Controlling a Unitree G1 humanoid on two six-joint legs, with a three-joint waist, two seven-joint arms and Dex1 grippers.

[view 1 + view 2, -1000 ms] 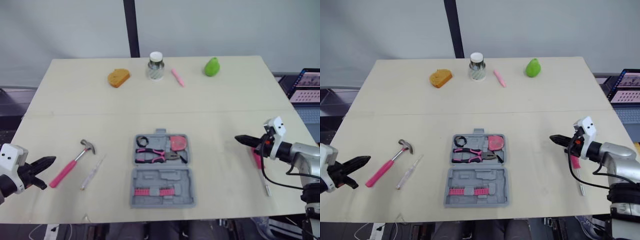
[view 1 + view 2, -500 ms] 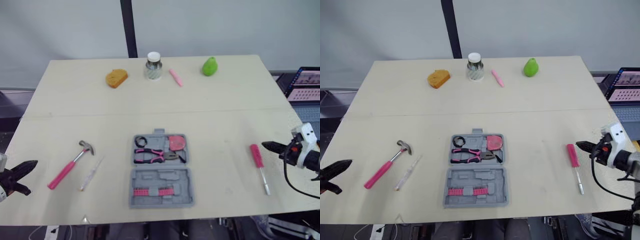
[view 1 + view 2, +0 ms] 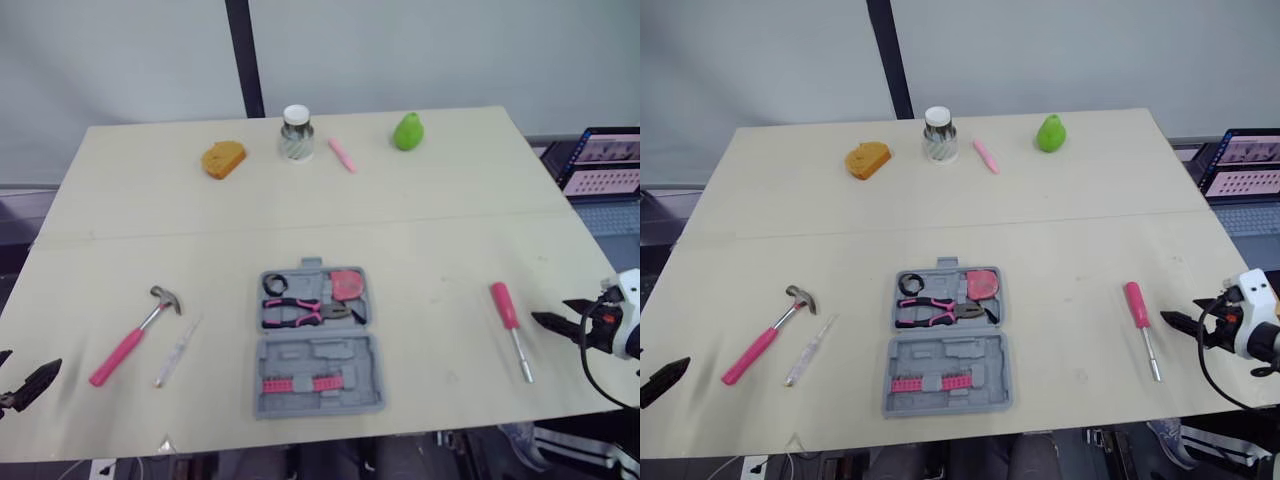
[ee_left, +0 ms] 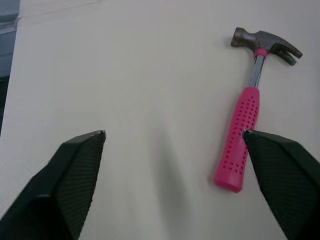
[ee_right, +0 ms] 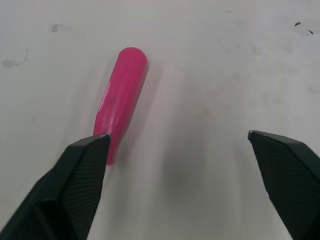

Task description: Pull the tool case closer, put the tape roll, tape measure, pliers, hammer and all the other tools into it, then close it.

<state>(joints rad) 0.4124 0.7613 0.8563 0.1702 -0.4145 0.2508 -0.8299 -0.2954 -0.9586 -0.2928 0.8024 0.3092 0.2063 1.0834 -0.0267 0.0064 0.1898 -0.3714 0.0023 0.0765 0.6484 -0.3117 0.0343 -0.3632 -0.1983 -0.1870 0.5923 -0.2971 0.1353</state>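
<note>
Both pairs of fingers are spread wide and hold nothing. Your left fingers (image 4: 70, 175) hover over the table (image 3: 450, 230) at its 8 o'clock corner, and your right fingers (image 5: 75, 180) at its 4 o'clock edge.

One tool case (image 3: 320, 355) lies open mid-table. It holds one black tape roll (image 3: 275, 284), one pliers (image 3: 300, 311), one tape measure (image 3: 346, 284) and one strip of pink bits (image 3: 300, 384).

Three tools lie outside it. At the case's 9 o'clock you have one hammer (image 3: 135, 337), with one clear-handled tool (image 3: 178, 350) between it and the case. At 3 o'clock lies one pink screwdriver (image 3: 510, 315), its handle near your right fingers.

Along the 12 o'clock edge sit one slice of bread, one jar (image 3: 296, 133), one pink marker (image 3: 342, 155) and one green pear (image 3: 407, 131).
</note>
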